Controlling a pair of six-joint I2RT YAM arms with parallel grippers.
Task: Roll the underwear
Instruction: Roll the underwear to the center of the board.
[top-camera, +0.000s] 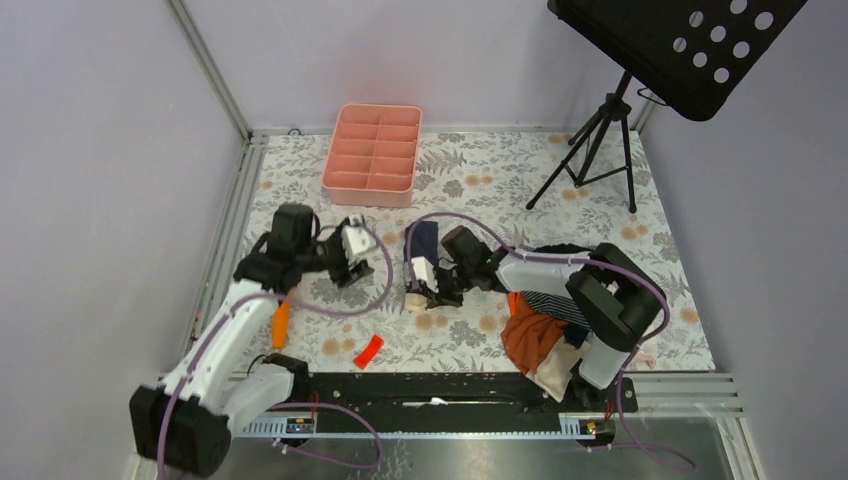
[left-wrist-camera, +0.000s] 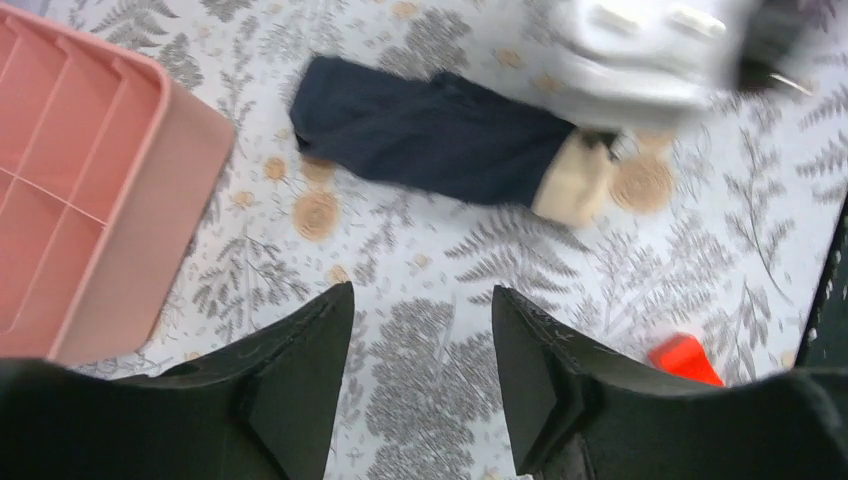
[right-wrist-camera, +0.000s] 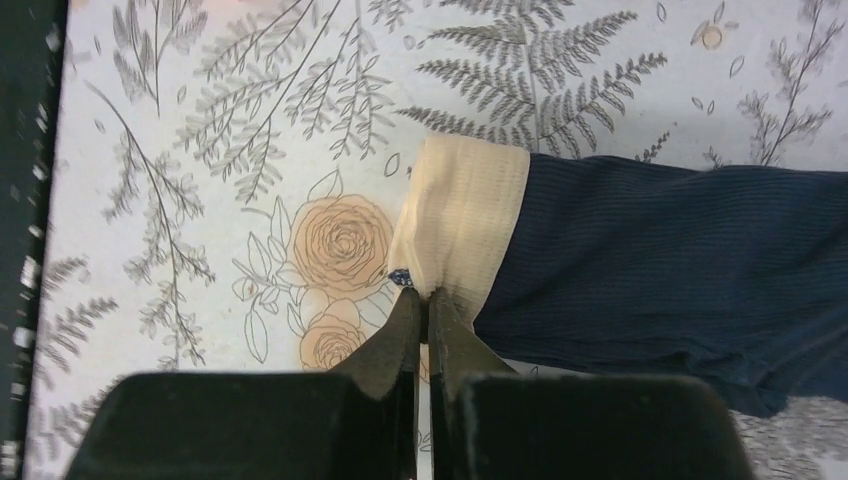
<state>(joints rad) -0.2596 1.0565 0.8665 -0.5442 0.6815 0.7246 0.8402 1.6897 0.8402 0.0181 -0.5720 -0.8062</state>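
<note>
Your floral table (top-camera: 480, 175) carries: pink divided tray (top-camera: 367, 187) far side, navy underwear (top-camera: 422, 243) centre, clothes heap (top-camera: 535, 335) right, red scrap (top-camera: 368, 350) near edge.

Facing me, a floral-printed worktop (top-camera: 480, 180) carries a pink plastic compartment tray (top-camera: 366, 196) at its far edge. To my right are a black perforated music stand on a tripod (top-camera: 680, 45) and a crumpled orange garment (top-camera: 528, 335). Nearer me lies a small red scrap (top-camera: 368, 351).

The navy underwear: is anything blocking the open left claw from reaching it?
Nothing visible does. Only bare flowered tabletop lies between the left gripper and the navy underwear. The right gripper pinches its tan waistband at the near end.
</note>
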